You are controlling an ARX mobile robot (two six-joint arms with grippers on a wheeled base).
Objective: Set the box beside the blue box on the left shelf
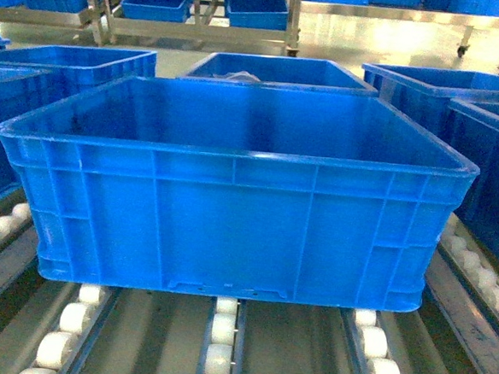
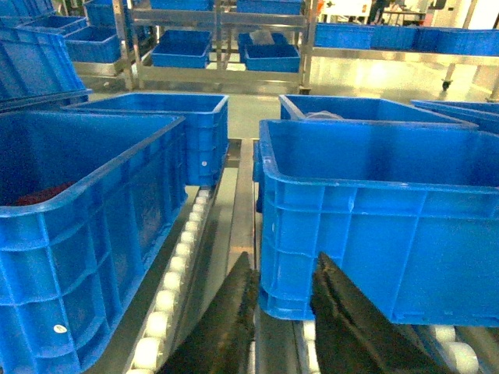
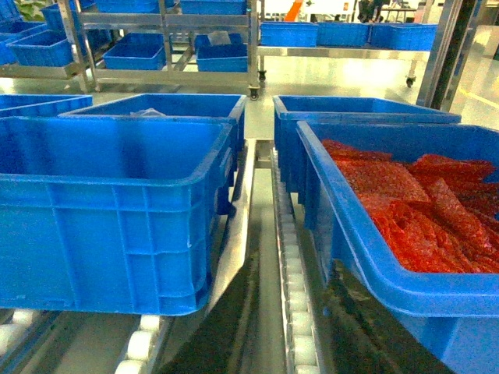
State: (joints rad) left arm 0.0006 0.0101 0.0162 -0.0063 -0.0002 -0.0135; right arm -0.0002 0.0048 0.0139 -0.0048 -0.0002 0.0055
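White roller wheels (image 1: 222, 339) fill the bottom of the head view, running in 3 rails under the box (image 1: 231, 203), which sits squarely on the middle lane (image 1: 302, 349) and takes up most of the frame. Its ribbed front wall faces the camera, with 2 small notches along the bottom edge, and its inside looks empty from here. Directly behind it stands another blue crate (image 1: 279, 69) with something pale inside. More blue crates flank it: 2 on the left lane (image 1: 0, 135) and 2 on the right lane (image 1: 490, 178), each apart from the box across a metal divider rail.

In the left wrist view, the left gripper (image 2: 284, 327) shows as 2 dark fingers (image 2: 234, 327) spread apart at the bottom edge, the near left corner of the box standing just ahead of the gap between them; nothing is held, though whether a finger touches the corner is unclear. The neighbouring crate (image 2: 93, 234) lies to the left across a line of rollers.

In the right wrist view, the right gripper (image 3: 284, 335) appears only as dark blurred shapes low in the frame, and I cannot tell how its jaws stand. To its right, a crate (image 3: 374, 234) holds red crinkled material (image 3: 421, 210); the box (image 3: 117, 210) lies to its left.

Steel-framed shelving (image 1: 202, 12) with further blue bins stands across the floor.
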